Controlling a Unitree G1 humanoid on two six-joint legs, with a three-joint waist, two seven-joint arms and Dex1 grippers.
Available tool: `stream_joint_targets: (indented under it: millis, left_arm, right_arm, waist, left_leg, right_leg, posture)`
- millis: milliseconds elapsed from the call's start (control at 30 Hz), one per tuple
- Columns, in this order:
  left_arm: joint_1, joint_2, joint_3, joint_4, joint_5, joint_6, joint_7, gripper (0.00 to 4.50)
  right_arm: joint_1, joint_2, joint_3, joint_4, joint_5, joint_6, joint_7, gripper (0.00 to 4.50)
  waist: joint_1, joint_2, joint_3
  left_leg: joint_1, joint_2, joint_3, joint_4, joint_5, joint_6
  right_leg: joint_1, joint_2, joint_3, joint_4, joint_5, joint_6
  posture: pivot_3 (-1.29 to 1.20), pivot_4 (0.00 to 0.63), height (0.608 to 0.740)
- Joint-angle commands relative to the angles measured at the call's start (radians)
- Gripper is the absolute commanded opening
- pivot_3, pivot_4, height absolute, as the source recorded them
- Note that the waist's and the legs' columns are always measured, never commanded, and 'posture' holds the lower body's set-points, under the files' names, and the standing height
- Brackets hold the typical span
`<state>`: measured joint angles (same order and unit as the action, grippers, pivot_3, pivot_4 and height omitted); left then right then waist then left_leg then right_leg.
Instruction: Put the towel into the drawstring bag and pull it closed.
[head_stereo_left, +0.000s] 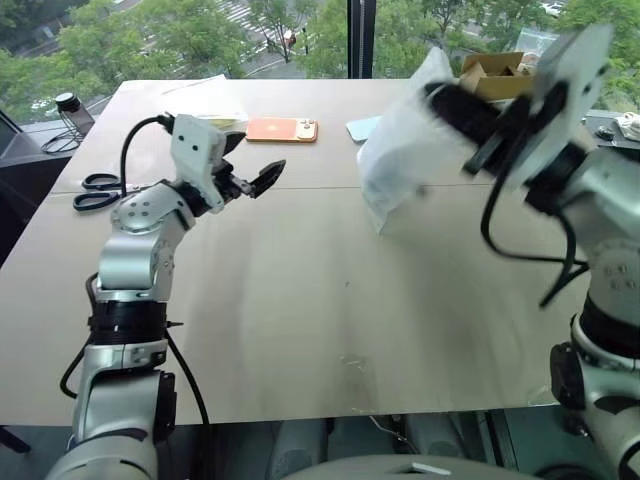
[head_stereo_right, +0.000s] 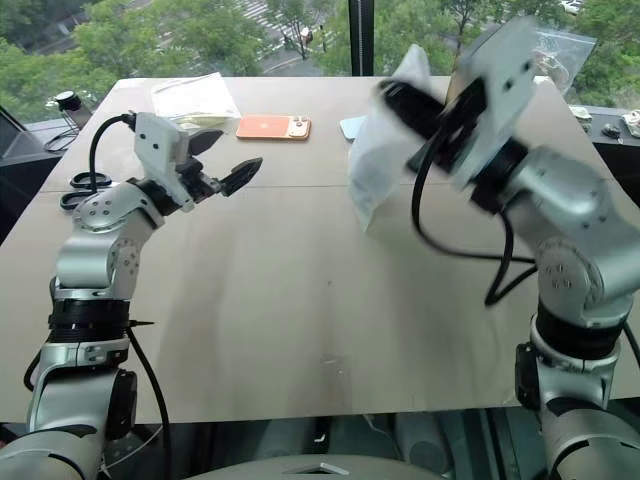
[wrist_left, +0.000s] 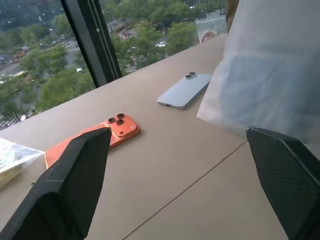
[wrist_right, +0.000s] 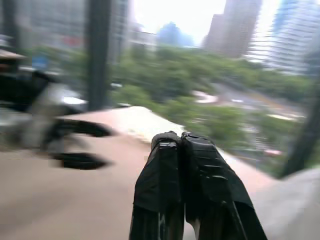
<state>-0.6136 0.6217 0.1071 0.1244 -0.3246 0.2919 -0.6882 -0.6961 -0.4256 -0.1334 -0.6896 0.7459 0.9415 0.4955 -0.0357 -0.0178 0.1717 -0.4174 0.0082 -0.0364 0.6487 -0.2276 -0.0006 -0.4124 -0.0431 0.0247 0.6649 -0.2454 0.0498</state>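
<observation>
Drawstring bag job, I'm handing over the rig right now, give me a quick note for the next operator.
Left gripper: open, empty, level above the table, pointing at the bag.
Right gripper: shut, lifting the white drawstring bag off the table by its top.
Towel: a bluish patch shows through the bag in the left wrist view, so it is likely inside.
Done: probably the loading.
Left: confirm the towel is in, pull the cords closed.

Bag (head_stereo_left: 405, 160) white, bluish patch seen inside; table (head_stereo_left: 300, 300) tan; phone (head_stereo_left: 282, 130) orange; second phone (wrist_left: 184, 90) pale blue; scissors (head_stereo_left: 95, 192) black-handled.
</observation>
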Motion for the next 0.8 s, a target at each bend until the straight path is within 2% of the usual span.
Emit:
stream_joint_targets:
  millis: [33,200,333,600,800]
  left_arm:
    - [-0.019,-0.013,-0.026,-0.023,-0.005,0.007,-0.047,4.25]
    - [-0.032,-0.026,-0.033,-0.023,-0.009,0.01,-0.074,4.25]
    - [-0.033,0.006,-0.013,0.019,0.019,0.004,-0.069,4.25]
    - [0.036,0.156,0.013,0.183,0.142,-0.182,-0.072,4.25]
    - [0.088,0.147,0.014,0.175,0.193,-0.293,-0.026,4.25]
  right_arm:
    - [0.031,-0.021,-0.039,-0.065,0.167,0.065,-0.015,0.0]
    - [0.091,-0.102,-0.028,-0.077,0.241,0.087,-0.022,0.0]
    - [0.131,-0.168,-0.02,-0.098,0.314,0.099,-0.012,0.0]
    - [0.156,-0.231,-0.029,-0.041,0.226,0.041,-0.068,0.0]
    - [0.154,-0.272,-0.056,0.023,0.186,-0.006,-0.052,0.0]
  waist:
    - [0.002,0.0,0.0]
    - [0.005,0.0,0.0]
    - [-0.001,-0.001,0.0]
    - [-0.002,-0.001,0.0]
    - [0.019,-0.002,0.001]
  left_leg:
    - [0.0,0.0,0.0,0.001,0.0,0.0]
    - [0.0,-0.001,-0.001,0.002,-0.001,0.001]
    - [0.001,0.0,-0.001,0.002,-0.001,0.001]
    - [0.001,0.0,0.0,0.002,-0.001,0.001]
    - [0.0,0.0,0.0,0.002,-0.001,0.001]
  right_leg:
    - [0.0,-0.001,0.0,0.0,0.0,0.0]
    - [0.002,-0.001,-0.001,0.0,0.0,0.0]
    - [0.002,0.0,-0.001,0.001,0.0,0.0]
    - [0.001,0.001,0.0,0.001,0.0,0.0]
    - [0.001,-0.001,0.0,0.0,0.0,0.0]
  posture:
    - [0.0,0.15,0.74]
    - [0.0,0.15,0.74]
    - [0.0,0.15,0.74]
    - [0.0,0.15,0.74]
    - [0.0,0.15,0.74]
